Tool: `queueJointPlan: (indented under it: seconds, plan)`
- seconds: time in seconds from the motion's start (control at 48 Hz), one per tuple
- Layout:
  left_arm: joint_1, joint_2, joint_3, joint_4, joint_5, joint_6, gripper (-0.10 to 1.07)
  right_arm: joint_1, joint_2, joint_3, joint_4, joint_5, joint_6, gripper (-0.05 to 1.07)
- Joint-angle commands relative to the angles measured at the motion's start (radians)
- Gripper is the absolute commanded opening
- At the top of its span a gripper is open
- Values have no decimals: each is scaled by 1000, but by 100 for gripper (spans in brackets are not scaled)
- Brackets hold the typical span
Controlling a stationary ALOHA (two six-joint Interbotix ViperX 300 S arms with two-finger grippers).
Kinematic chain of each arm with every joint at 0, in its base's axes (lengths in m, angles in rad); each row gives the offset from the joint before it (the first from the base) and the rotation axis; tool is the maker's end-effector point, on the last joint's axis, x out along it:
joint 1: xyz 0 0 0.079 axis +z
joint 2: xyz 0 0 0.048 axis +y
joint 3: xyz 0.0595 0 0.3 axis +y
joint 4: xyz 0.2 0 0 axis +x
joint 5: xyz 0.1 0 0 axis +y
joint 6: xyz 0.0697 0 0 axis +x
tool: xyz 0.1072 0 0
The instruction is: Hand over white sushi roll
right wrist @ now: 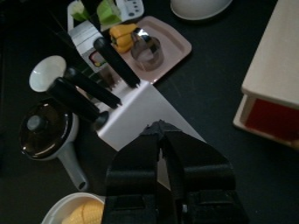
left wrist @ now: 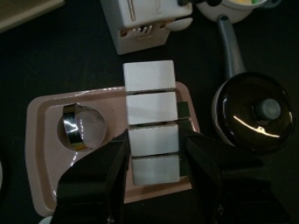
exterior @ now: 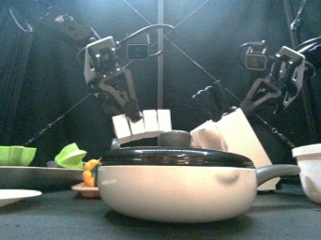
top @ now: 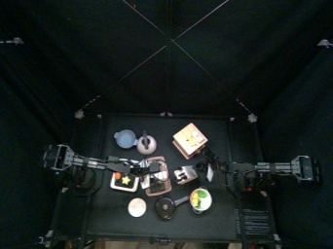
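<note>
1. Black table below, pink tray on it.
2. White sushi roll raised over tray, one end between my left gripper fingers, spread wide around it.
3. My right gripper is over the knife block, jaws nearly closed.

On the worktop, the lidded pot sits at six o'clock. The box is at twelve, the tray at nine, and the small plate at seven.
</note>
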Motion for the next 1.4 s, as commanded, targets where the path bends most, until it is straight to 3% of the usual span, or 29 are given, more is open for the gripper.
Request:
queueJointPlan:
  seconds: [0.0, 0.167, 0.292, 0.458, 0.542, 0.75, 0.896, 1.0, 1.375]
  plan:
    - [-9, -46, 5, 3, -54, 0, 59, 9, -41, -49, -5, -11, -5, 41]
    - [-35, -91, 71, 2, -218, 0, 59, 28, -77, -81, -12, -52, 0, 42]
    - [-48, -107, 135, -28, -402, 0, 59, 77, -51, -107, -3, -195, 2, 45]
    - [-61, -141, 207, -91, -634, 3, 59, 100, 25, -164, 0, -301, 0, 57]
    - [-64, -167, 224, -110, -698, 5, 59, 106, 71, -201, -3, -305, 0, 65]
    - [-97, -207, 247, -118, -715, 3, 59, 112, 181, -304, 8, -291, 6, 87]
    - [-110, -207, 239, -120, -715, 5, 59, 144, 233, -402, 32, -144, -3, 101]
    - [-115, -207, 241, -120, -715, 5, 59, 170, 261, -445, 9, -83, -6, 104]
    - [-123, -189, 232, -114, -721, 6, 59, 206, 344, -482, -63, -81, -3, 104]
